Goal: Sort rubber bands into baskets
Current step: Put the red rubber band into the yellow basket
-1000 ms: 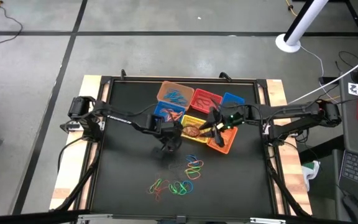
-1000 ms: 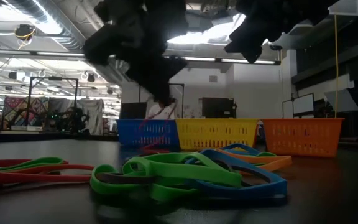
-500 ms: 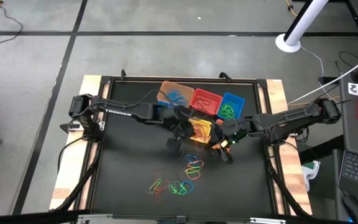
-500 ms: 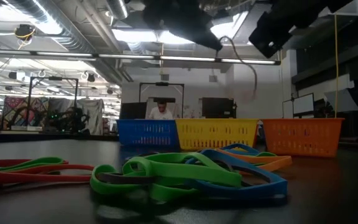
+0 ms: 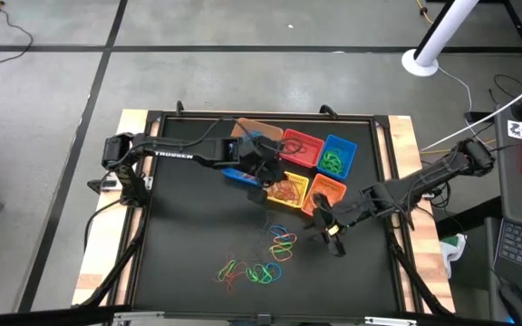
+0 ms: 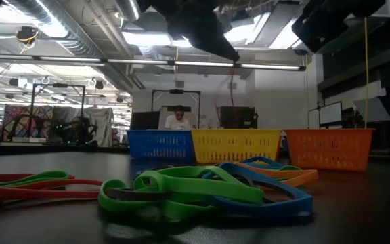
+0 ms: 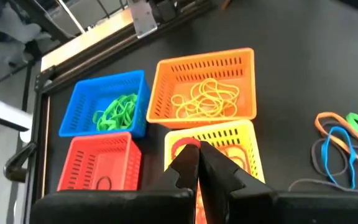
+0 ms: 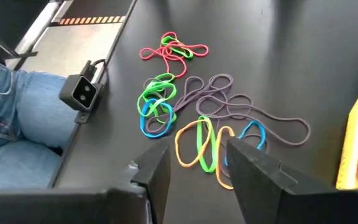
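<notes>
Table (image 5: 179, 254): rubber bands (image 8: 197, 124) beyond open right claw (image 8: 194, 165).

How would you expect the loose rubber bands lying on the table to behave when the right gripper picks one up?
The rubber bands lie in limp, overlapping loops, so one would probably sag and drape. Several cross each other, so lifting one may well drag neighbours along. They look thin and flat on the table, likely light; the open right gripper hovers beside them.

I see the baskets (image 5: 299, 167) clustered at the table's (image 5: 179, 263) far centre. The loose rubber bands (image 5: 263, 261) lie nearer than the baskets. The left gripper (image 5: 263, 178) hangs above the baskets; the right gripper (image 5: 327, 229) sits beside the bands.
</notes>
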